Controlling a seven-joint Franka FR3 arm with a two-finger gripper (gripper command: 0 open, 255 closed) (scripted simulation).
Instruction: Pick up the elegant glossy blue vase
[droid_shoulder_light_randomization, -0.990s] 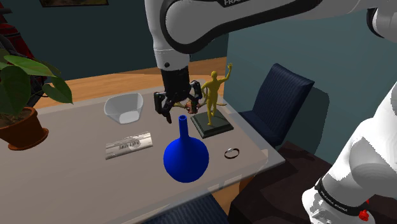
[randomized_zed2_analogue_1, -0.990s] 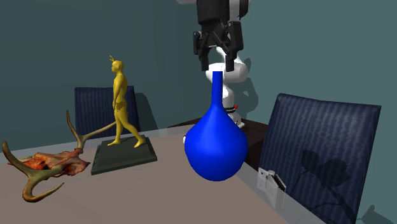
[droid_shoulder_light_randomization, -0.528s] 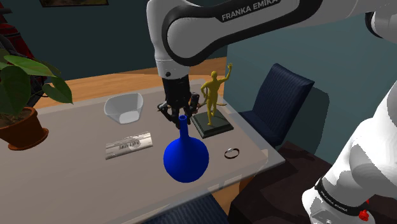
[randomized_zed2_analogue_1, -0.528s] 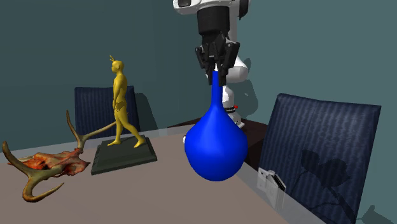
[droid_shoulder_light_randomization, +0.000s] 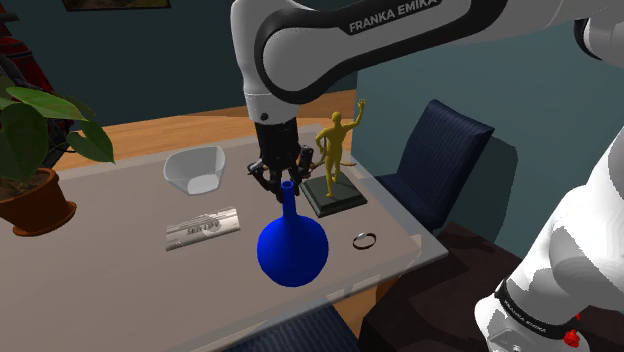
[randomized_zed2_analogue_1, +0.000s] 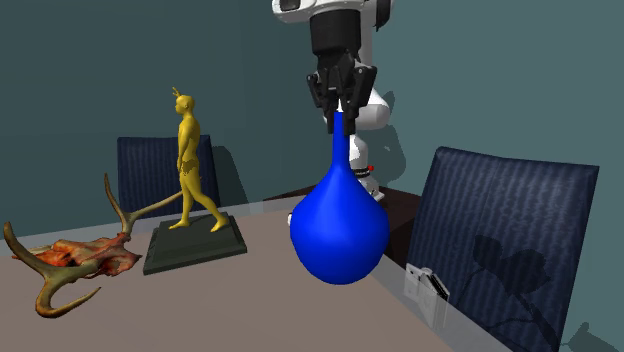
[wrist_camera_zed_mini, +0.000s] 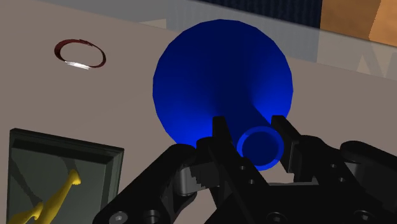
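Black two-finger hand (randomized_zed2_analogue_1: 341, 114) is seen from above, its fingers clasped on the top of the narrow neck of the glossy blue round-bellied vase (randomized_zed2_analogue_1: 340, 232). The vase is stood upright on the grey counter (droid_shoulder_light_randomization: 120, 275), near the yellow figurine on a dark base (droid_shoulder_light_randomization: 335, 152), with a small dark ring (droid_shoulder_light_randomization: 365, 240) just to the shoulder view's right.

You can read "FRANKA EMIKA" on the white arm link (droid_shoulder_light_randomization: 390, 17) above the blue vase (droid_shoulder_light_randomization: 292, 248). The marks on the silver plaque (droid_shoulder_light_randomization: 202, 228) beside that vase are too small to read.
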